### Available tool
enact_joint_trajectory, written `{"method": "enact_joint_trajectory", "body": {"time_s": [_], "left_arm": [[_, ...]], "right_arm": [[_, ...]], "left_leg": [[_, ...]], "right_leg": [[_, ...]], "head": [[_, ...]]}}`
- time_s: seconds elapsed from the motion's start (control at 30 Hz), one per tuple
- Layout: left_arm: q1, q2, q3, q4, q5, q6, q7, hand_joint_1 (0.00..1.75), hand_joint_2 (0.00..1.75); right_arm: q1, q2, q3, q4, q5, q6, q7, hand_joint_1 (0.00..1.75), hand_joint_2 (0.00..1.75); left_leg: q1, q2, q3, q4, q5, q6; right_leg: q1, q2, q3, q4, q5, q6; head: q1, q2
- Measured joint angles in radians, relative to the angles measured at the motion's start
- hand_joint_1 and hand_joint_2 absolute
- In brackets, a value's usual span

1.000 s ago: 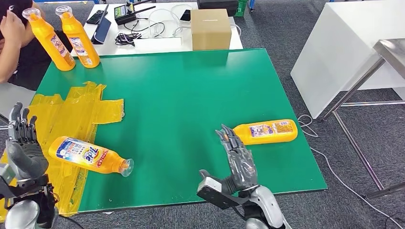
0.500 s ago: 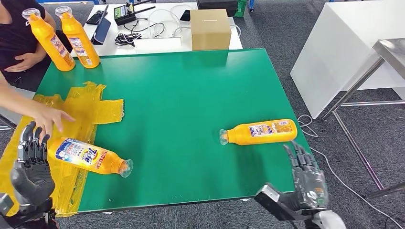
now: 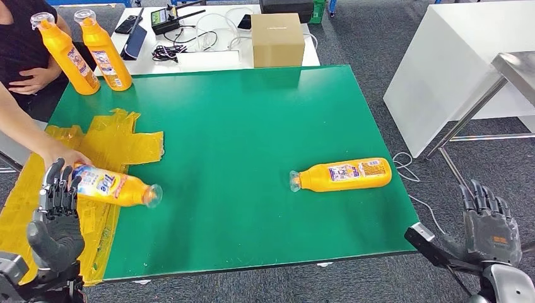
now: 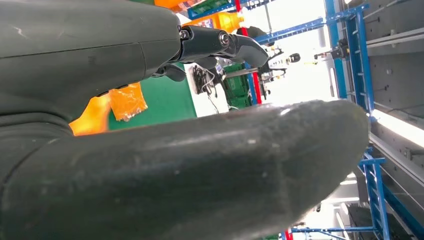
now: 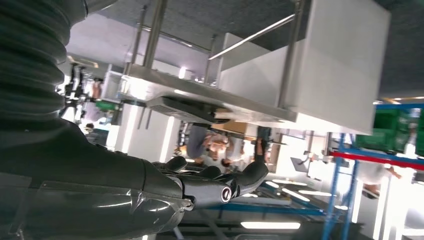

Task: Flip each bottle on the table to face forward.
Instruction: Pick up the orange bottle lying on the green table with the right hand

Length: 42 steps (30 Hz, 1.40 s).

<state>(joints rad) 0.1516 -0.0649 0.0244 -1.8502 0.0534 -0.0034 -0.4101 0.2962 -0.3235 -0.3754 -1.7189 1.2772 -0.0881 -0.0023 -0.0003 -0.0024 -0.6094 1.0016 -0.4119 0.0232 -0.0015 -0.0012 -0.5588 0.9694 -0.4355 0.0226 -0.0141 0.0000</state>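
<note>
Our right hand point(image 3: 491, 230) has withdrawn, fingers released, to the lower right off the bench point(image 3: 252, 120), leaving the right bottle point(image 3: 344, 175) lying there, while a person's hand point(image 3: 60, 156) has shifted the left bottle point(image 3: 113, 187) beside our empty, fingers-apart left hand point(image 3: 55, 218).

Two orange bottles point(image 3: 83, 52) stand upright at the far-left corner; two lie flat: one near-left point(image 3: 113, 185), one right point(image 3: 344, 175).
</note>
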Motion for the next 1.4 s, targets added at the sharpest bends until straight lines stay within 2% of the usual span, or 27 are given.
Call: {"method": "enact_joint_trajectory", "body": {"time_s": [0.13,0.27,0.43,0.73,1.4], "left_arm": [[-0.003,0.0,-0.004,0.0,0.001,-0.002,0.002,0.0,0.0],[-0.026,0.0,-0.025,0.002,0.008,-0.011,0.011,0.0,0.0],[-0.039,0.0,-0.036,0.007,0.01,-0.015,0.022,0.0,0.0],[-0.056,0.0,-0.04,0.018,0.022,-0.019,0.034,0.0,0.0],[-0.077,0.001,-0.039,0.039,0.071,-0.021,0.045,0.0,0.0]], "right_arm": [[-0.02,-0.011,0.001,0.025,0.0,0.007,0.002,0.0,1.75],[-0.129,-0.059,0.054,0.143,-0.01,0.023,0.033,0.0,1.75],[-0.196,-0.072,0.131,0.196,-0.011,0.024,0.05,0.0,1.75],[-0.324,-0.076,0.299,0.295,-0.016,0.024,0.079,0.0,1.75],[-0.489,-0.068,0.471,0.481,-0.008,0.022,0.08,0.0,1.75]], "left_leg": [[0.0,0.0,0.0,0.0,0.0,0.0],[0.0,0.0,0.0,0.0,0.001,0.001],[0.0,0.002,0.0,0.0,0.001,0.001],[0.0,0.002,0.0,0.0,0.001,0.001],[0.0,0.002,-0.001,0.0,0.002,0.001]], "right_leg": [[0.0,0.0,0.0,0.0,0.0,0.0],[0.0,0.0,0.0,0.0,0.0,0.0],[0.0,0.0,0.0,0.0,0.0,0.0],[0.0,0.0,0.001,0.0,0.0,0.0],[0.0,0.0,0.001,0.001,0.0,0.0]], "head": [[0.0,0.0],[0.0,0.0],[0.0,0.0],[0.0,0.0],[0.0,0.0]]}}
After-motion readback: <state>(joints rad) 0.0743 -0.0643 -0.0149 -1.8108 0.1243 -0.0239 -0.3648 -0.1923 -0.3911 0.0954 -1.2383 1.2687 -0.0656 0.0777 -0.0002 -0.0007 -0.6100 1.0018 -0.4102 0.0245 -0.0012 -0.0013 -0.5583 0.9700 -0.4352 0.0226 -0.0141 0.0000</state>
